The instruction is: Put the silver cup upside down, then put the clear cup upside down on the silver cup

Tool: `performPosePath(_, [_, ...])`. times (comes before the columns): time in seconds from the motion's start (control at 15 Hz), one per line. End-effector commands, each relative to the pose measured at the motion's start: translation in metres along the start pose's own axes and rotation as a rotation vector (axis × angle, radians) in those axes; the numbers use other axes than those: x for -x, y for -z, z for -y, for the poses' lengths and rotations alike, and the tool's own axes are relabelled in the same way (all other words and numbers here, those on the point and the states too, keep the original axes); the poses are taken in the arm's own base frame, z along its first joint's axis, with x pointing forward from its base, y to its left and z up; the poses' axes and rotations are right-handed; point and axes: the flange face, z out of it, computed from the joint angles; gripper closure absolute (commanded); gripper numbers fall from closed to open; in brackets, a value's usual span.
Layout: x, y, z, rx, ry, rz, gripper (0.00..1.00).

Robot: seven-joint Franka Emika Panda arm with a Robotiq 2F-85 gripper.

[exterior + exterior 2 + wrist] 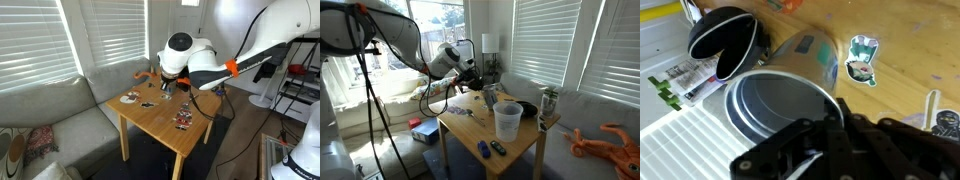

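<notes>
Gripper (pixel 837 118), wrist view: it enters from 6 o'clock. Its jaws are drawn narrow and clamp the wall of the silver cup (pixel 775 100) at the 4 o'clock point of the rim. The cup's open mouth faces the camera and shows bare metal inside. A black case (pixel 725 38) sits at 11 o'clock from the cup; whether the two touch cannot be told. A sticker (pixel 861 58) lies flat on the wooden table (pixel 910 50) at 2 o'clock from the cup.

In an exterior view, the arm (pixel 215 68) reaches in from 3 o'clock. The gripper (pixel 166 88) is low over the far half of the table (pixel 160 128). The jaws and the cup are too small here to make out. A sofa (pixel 60 112) stands at 9 o'clock from the table.

In an exterior view, the arm (pixel 435 62) comes in from 9 o'clock. The gripper (pixel 480 84) meets the silver cup (pixel 490 98) on the far part of the table (pixel 470 130). The clear cup (pixel 506 120) stands upright, mouth up, at 5 o'clock from the silver cup, near it but apart. The black case (pixel 526 108) lies at 3 o'clock from the silver cup. An orange toy (pixel 610 140) rests at 4 o'clock, off the table.
</notes>
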Motion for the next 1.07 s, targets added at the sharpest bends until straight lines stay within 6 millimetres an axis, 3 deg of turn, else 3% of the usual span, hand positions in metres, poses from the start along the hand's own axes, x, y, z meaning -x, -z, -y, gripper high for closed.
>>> performPosePath(0.0, [0.004, 0.001, 0.016, 0.079, 0.028, -0.056, 0.99])
performPosePath(0.33, [0.018, -0.016, 0.046, 0.132, 0.080, -0.046, 0.99])
performPosePath(0.4, [0.018, -0.015, 0.047, 0.132, 0.082, -0.037, 0.71])
performPosePath(0.53, [0.020, -0.015, 0.051, 0.128, 0.084, -0.023, 0.65])
performPosePath(1.0, [0.021, -0.009, 0.061, 0.064, 0.062, 0.006, 0.17])
